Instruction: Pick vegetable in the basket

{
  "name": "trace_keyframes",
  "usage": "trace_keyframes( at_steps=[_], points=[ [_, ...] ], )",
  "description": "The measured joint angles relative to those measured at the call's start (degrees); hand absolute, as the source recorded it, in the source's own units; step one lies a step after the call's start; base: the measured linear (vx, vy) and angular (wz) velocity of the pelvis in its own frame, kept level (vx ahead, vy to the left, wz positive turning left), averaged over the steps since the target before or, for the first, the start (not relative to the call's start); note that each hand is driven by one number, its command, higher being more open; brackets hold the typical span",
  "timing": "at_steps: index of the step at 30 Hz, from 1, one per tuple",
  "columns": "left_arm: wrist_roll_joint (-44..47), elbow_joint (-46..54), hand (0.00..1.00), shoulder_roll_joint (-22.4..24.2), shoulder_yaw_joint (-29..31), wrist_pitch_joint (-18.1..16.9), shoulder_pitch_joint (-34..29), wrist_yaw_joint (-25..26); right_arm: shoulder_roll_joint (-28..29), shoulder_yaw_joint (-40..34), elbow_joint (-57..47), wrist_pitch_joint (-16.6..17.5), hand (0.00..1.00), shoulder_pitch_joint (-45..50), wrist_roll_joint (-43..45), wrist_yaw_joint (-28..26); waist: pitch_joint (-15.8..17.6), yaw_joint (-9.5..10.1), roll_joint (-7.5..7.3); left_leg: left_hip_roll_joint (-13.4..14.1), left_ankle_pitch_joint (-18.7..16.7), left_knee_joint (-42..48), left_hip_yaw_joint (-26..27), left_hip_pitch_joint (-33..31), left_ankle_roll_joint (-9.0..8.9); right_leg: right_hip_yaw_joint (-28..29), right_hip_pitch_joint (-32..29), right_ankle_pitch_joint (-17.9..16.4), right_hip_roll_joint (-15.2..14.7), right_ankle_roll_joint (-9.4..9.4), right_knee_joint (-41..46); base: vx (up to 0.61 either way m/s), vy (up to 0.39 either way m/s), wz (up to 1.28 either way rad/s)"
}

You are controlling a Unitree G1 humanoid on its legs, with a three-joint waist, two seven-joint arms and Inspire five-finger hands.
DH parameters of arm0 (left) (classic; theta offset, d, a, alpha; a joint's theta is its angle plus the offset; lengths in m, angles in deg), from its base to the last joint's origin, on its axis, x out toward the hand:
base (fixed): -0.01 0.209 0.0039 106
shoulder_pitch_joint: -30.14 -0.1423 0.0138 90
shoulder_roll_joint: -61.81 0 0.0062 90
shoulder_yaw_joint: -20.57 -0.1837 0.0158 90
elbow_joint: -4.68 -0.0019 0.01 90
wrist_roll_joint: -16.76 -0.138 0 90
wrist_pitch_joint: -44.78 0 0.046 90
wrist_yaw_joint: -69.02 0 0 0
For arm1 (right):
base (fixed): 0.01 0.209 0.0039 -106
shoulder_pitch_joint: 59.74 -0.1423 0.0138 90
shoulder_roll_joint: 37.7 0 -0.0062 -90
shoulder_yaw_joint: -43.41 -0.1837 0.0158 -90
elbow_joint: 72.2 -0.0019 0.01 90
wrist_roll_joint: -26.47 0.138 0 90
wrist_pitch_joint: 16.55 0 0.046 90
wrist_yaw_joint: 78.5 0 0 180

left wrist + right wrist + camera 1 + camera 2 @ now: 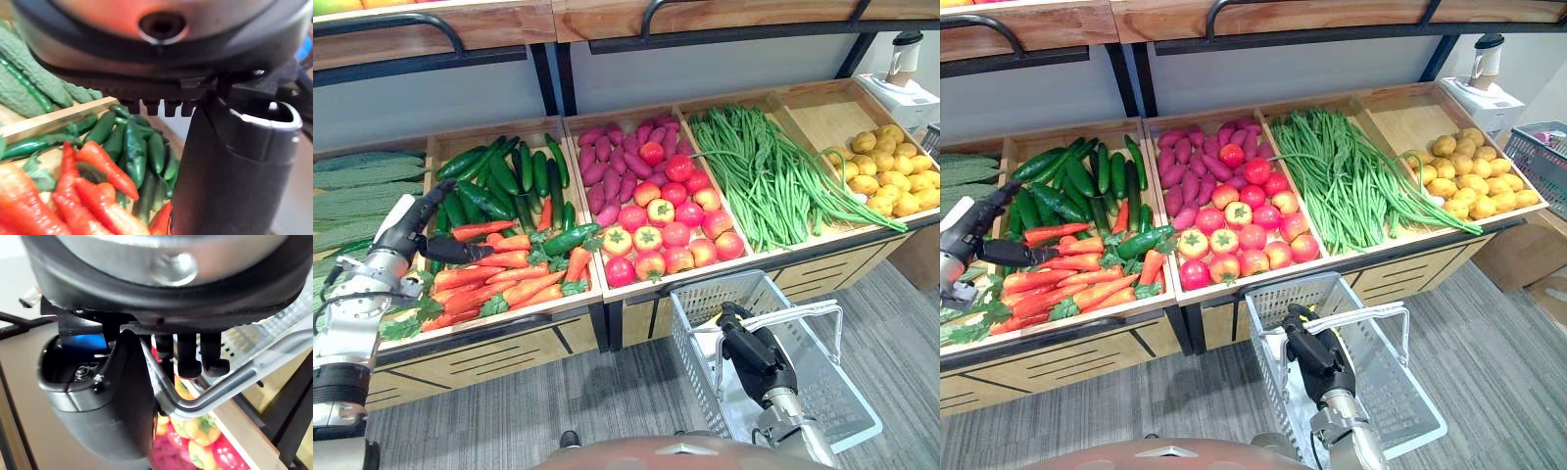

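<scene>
A pale grey mesh shopping basket [717, 295] was held low at the near right of the slatted wooden produce stand [489, 362]. The fingers of the right hand [751, 345] were curled round its bent metal handle [230, 384], probably so that it sat ready for loading. The left hand [407, 231] was poised over the orange carrots with leafy tops [499, 281], near the dark green cucumbers [499, 181]. Its fingers were straight and its thumb spread, with nothing grasped. Every vegetable lay in the stand, unpicked.
</scene>
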Motion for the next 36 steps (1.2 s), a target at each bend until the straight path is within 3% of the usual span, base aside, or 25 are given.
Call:
trace_keyframes(
  at_steps=[14, 25, 36],
  points=[
    [-3.8, -11.4, 1.0, 0.0, -0.5, 1.1, -1.5, -0.9, 0.1, 0.6, 0.8, -0.3, 0.0, 0.5, -2.2, -0.8, 0.7, -0.17, -1.22, 0.0, 0.0, 0.0, 0.9, 0.6, -0.01, 1.0, 0.0, 0.0, 0.1, 0.0, 0.3, -0.01, -0.002, -0.02],
    [-6.1, -12.3, 1.0, 0.0, -3.2, 1.1, -1.2, -1.8, 0.1, 0.8, 0.7, -0.3, 0.0, 0.5, -2.2, -1.9, 2.3, -0.17, -1.15, 0.0, 0.0, 0.0, 1.4, 0.6, -0.02, 1.6, -0.8, 0.0, 0.1, -0.01, 1.0, 0.0, -0.003, -0.02],
    [-6.2, -13.8, 1.0, -2.9, -7.5, 1.1, 3.7, -2.5, -0.1, 1.2, 0.6, -0.5, 0.0, -0.2, -2.2, -3.0, 4.0, -0.63, -1.6, 0.0, 0.0, 0.3, 2.6, 0.1, -0.05, 2.9, -2.5, 0.0, 0.2, -0.01, 2.3, -0.01, -0.006, -0.05]
  ],
)
